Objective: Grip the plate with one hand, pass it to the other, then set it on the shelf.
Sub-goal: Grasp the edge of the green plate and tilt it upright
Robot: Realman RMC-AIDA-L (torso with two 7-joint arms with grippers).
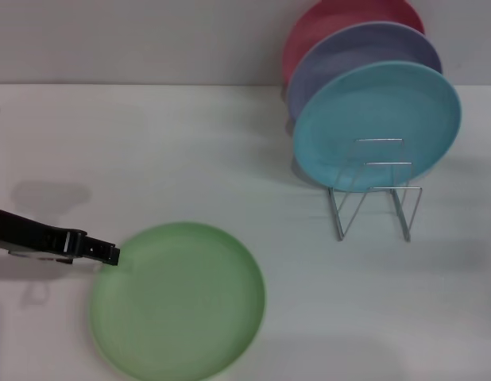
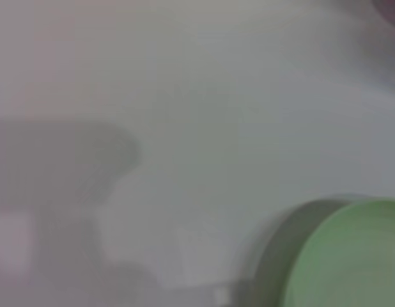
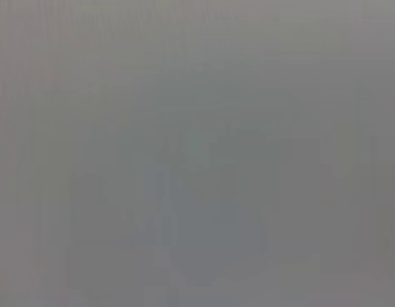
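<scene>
The light green plate [image 1: 178,300] lies flat on the white table at the front, left of centre. My left gripper [image 1: 110,254] reaches in from the left edge, low over the table, with its black tip at the plate's left rim. I cannot tell whether it touches the rim. The plate's edge also shows in the left wrist view [image 2: 351,256]. The silver wire shelf [image 1: 373,194] stands at the back right, its front loops bare. My right gripper is out of view, and the right wrist view shows only plain grey.
A turquoise plate [image 1: 376,123], a lavender plate [image 1: 365,55] and a pink-red plate [image 1: 341,20] stand upright in the shelf, one behind another. The table's [image 1: 190,143] back edge meets a grey wall.
</scene>
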